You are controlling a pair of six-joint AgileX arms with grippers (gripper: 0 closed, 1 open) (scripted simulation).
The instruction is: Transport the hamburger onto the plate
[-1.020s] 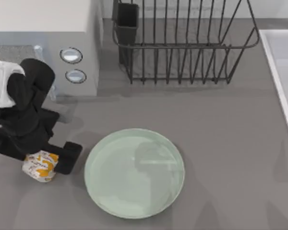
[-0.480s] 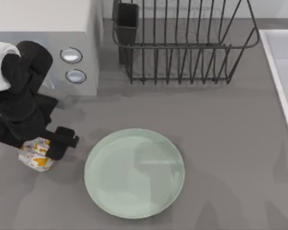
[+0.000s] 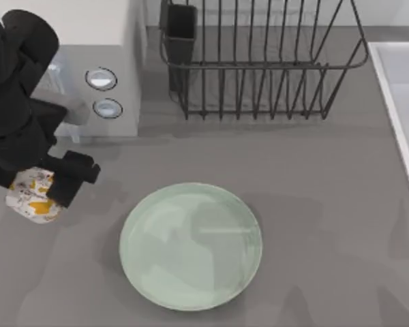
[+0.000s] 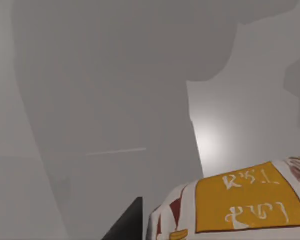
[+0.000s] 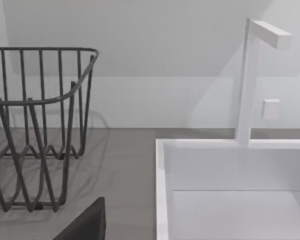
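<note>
counter: grey worktop [image 3: 327, 204], matte
rack: dark wire dish rack [image 3: 259, 61] at back
sink: white basin [image 5: 230, 190], white tap [image 5: 252, 75], right side
wall: pale wall [image 5: 140, 30]

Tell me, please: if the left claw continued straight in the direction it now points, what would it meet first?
The left claw holds the hamburger and seems to point down, so it would likely meet bare table first, left of the plate. Its height is unclear.

The black left arm covers the upper part of the small white-and-orange paper-wrapped hamburger [image 3: 31, 203] — left of the pale mint-green round plate [image 3: 191, 245]. The dark wire dish rack [image 3: 259, 61], beyond the plate, is cut off by the frame — so is the white sink [image 3: 402, 102].
</note>
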